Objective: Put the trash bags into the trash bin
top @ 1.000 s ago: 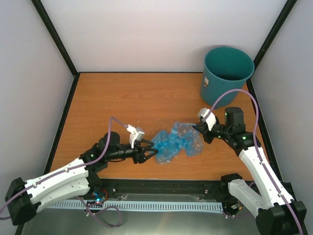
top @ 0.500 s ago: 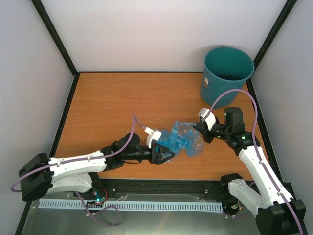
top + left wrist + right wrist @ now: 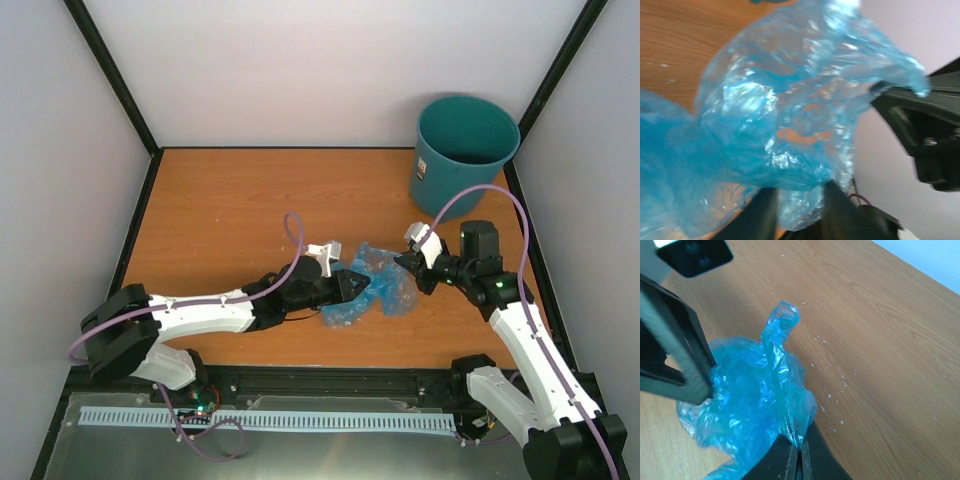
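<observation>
The trash bag [image 3: 375, 290] hangs crumpled in a glossy light-blue bundle from the right pincer, over the desk [image 3: 230, 210], near its front edge and right of centre, between the 2 arms. It is not in the trash bin [image 3: 440, 185], which stands upright and well apart at the far right corner, its mouth open.

The right pincer [image 3: 412, 268] sits at the bag's right edge. In the right wrist view its 2 fingers are pressed together on a twisted fold of film [image 3: 782, 385], so it is clamped on the bag. The left pincer [image 3: 350, 285] is pushed into the bag's left side. In the left wrist view its fingers [image 3: 837, 210] stand apart, with film sagging over the gap between them, and no pinch shows there.

The step in hand looks like gathering and gripping the bag before any carry; the right pincer already holds the bag up over the desk.

Next, the left pincer probably needs to close on a good bunch of film. Then both arms would have to carry the bundle far and right, high enough to pass the bin's rim. Loose film may trail or catch on that rim.
</observation>
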